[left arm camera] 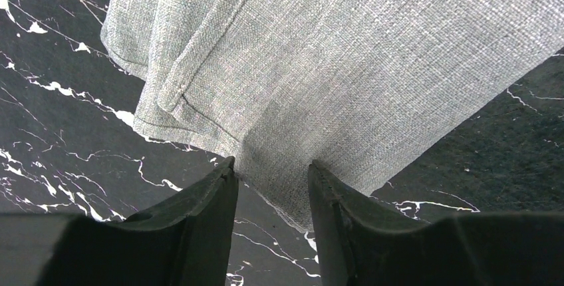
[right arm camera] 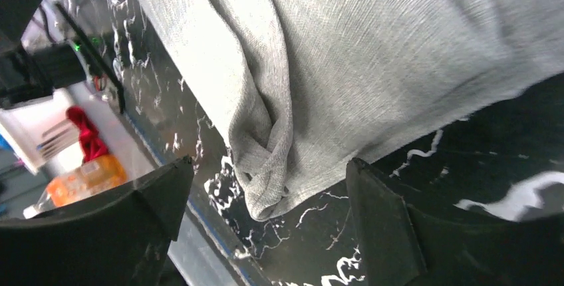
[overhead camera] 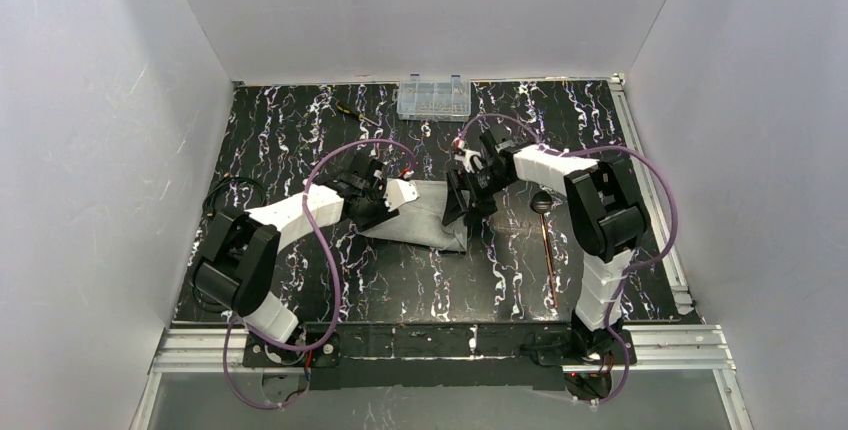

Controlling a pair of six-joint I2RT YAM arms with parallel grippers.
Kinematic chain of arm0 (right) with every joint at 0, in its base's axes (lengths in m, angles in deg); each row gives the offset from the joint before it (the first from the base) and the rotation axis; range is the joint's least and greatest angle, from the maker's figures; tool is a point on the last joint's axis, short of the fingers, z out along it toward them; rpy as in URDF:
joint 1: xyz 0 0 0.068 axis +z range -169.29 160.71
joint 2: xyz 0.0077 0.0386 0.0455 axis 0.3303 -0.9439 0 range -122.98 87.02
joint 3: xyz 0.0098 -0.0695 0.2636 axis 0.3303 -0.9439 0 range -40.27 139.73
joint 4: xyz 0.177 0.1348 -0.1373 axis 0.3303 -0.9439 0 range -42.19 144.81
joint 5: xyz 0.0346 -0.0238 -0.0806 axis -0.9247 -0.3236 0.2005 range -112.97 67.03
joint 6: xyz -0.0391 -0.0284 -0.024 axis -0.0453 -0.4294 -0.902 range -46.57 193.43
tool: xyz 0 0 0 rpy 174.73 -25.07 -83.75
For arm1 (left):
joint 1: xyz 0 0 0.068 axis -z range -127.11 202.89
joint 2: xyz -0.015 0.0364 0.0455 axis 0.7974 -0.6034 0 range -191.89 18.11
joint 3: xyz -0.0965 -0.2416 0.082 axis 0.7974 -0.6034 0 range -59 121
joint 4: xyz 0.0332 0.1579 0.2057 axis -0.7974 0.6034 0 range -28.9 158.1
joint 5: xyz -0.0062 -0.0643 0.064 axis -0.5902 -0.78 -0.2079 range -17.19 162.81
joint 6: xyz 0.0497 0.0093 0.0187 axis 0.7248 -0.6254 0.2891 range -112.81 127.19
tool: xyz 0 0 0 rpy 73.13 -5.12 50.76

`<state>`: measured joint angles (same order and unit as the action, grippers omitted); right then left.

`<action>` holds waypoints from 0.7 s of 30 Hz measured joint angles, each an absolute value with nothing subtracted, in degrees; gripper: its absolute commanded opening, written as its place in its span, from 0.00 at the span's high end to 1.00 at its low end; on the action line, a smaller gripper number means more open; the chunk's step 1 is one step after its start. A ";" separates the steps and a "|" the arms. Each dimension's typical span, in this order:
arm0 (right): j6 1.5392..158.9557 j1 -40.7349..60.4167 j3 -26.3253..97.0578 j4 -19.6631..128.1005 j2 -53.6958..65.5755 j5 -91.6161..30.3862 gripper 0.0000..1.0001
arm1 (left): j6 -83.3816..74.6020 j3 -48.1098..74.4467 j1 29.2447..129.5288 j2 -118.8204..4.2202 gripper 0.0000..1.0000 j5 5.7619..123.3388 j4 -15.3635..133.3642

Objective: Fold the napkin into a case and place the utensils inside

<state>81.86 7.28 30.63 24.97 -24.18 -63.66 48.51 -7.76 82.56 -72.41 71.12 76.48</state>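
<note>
While apart, left and right, with the folded napkin [left arm camera: 346, 66] lying between the jaws, could snag the cloth on retreat and pull the fold open.

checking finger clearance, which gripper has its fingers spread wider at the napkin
The right gripper: its fingers stand far apart, a bunched napkin corner between them. The left gripper shows only a narrow gap at the cloth's edge.

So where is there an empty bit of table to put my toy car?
The biggest bare patch is the front strip of table, between the napkin and the arm bases. Another is the back right corner, between the clear box and the rail. The middle is crowded: left pincer and right pincer at the napkin, and utensils beside the right arm.
</note>
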 measured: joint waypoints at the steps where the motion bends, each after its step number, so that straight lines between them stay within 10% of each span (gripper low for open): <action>1: 82.12 7.28 31.28 24.66 -23.65 -62.61 0.01 | 48.51 -7.76 82.56 -72.46 0.58 71.21 76.48; 16: 83.54 8.22 22.47 27.15 -2.95 -49.43 0.22 | 43.02 -2.93 79.15 -72.20 0.38 68.25 80.79; 21: 86.97 12.83 17.88 27.94 -4.05 -47.03 0.44 | 41.98 0.50 77.36 -71.47 0.38 64.76 85.46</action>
<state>86.97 12.83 17.88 27.94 -4.05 -47.03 41.98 0.50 77.36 -71.47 64.76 85.46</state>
